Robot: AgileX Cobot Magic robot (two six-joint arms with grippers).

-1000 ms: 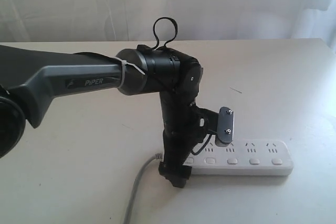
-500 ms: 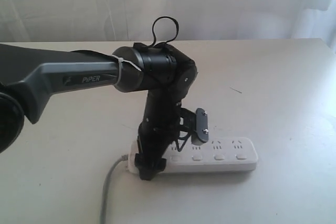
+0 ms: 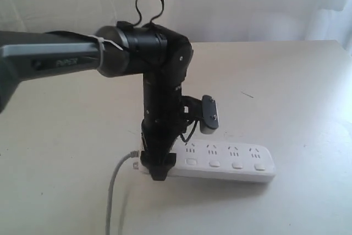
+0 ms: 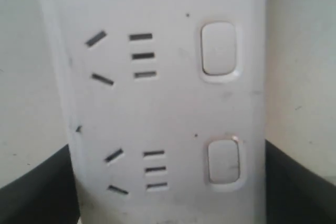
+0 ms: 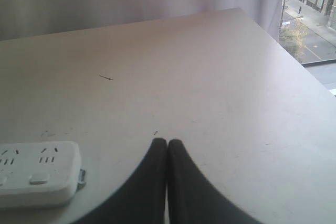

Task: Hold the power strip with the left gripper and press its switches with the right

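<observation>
Power strip [image 3: 231, 164] further left; pale tabletop [image 3: 300, 83]

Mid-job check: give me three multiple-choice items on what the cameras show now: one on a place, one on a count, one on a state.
1. Where on the long flat white plastic power strip does the black two-fingered left gripper sit? A) by the grey cord B) mid-strip C) the cordless end
2. How many small white rounded-square switches show beside it in the exterior view? A) two B) four C) six
3. How do the jaws of the black wedge-jawed right gripper stand? A) wide apart B) pressed together, empty C) on a switch

1 A: its jaws flank the strip where the cord leaves.
2 B: four buttons lie in a row clear of the arm.
3 B: the right wrist view shows them touching above the beige table.
</observation>
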